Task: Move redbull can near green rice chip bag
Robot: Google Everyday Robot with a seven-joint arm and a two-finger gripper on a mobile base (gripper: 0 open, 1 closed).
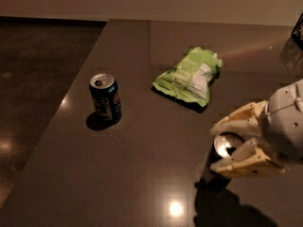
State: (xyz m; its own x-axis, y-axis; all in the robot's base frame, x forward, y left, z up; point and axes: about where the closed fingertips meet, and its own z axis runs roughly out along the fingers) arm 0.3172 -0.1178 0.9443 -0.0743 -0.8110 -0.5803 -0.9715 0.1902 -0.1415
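The redbull can (227,143) shows its shiny silver top and a dark body at the right of the brown table. My gripper (216,147) comes in from the right. Its cream fingers (236,118) sit on either side of the can's top and are closing on it. The can looks slightly raised, with its shadow on the table below it. The green rice chip bag (189,74) lies flat beyond the can, up and to the left, with a clear gap between them. Its white label panel faces up.
A wider dark blue can with a round red-white logo (105,97) stands upright at the left, near the table's left edge (71,86). The dark floor lies beyond that edge. A dark object (298,27) sits at the far right back.
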